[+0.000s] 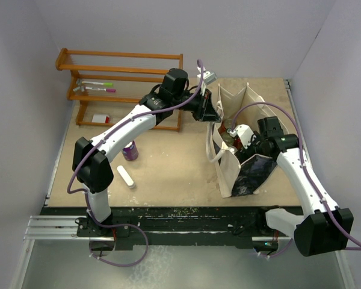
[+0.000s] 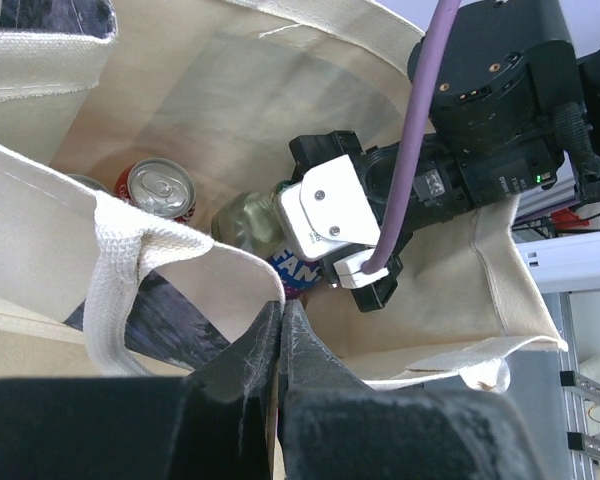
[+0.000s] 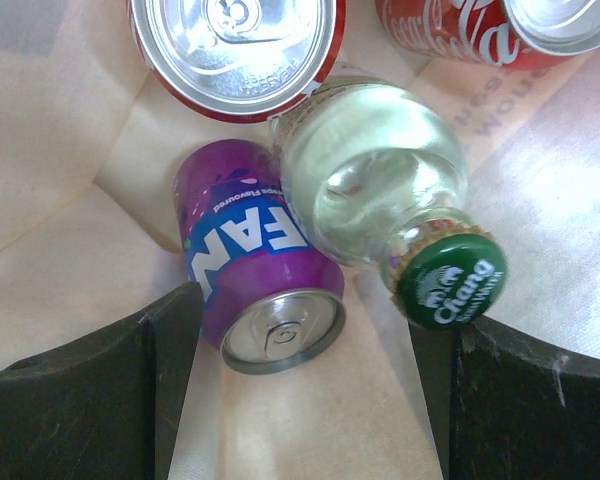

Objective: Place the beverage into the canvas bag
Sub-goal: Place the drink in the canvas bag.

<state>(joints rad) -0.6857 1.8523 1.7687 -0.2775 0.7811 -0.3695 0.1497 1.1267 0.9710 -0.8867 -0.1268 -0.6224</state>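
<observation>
- From the top camera I count one canvas bag (image 1: 233,174), one purple can (image 1: 130,150), one white stick-shaped object (image 1: 126,176) and one wooden rack (image 1: 120,84).
- The bag is cream, stands open-mouthed right of centre on the table (image 1: 168,168), and has a dark print on its near side.
- My left gripper (image 1: 215,117) is at the bag's left rim. My right gripper (image 1: 234,135) reaches down inside the mouth. The purple can stands well apart on the table, beside my left arm.
- My left wrist camera shows three drinks inside the bag: one red can (image 2: 160,188), one clear glass bottle (image 2: 245,220) and one Fanta can (image 2: 292,270).
- My left gripper (image 2: 282,325) is pinched tight on the bag's fabric rim, beside a woven handle (image 2: 115,270). My right arm (image 2: 480,110) hangs over the drinks.
- My right wrist camera shows four drinks on the bag's floor (image 3: 60,200): two red cans (image 3: 235,40), one purple Fanta can (image 3: 255,270) and one glass bottle (image 3: 380,180) with a green Chang cap (image 3: 448,280).
- The Fanta can lies on its side against the bottle, its silver end towards me.
- My right gripper (image 3: 305,400) stands wide and holds nothing. The Fanta can is just beyond my left finger and the cap just beyond my right one.
</observation>
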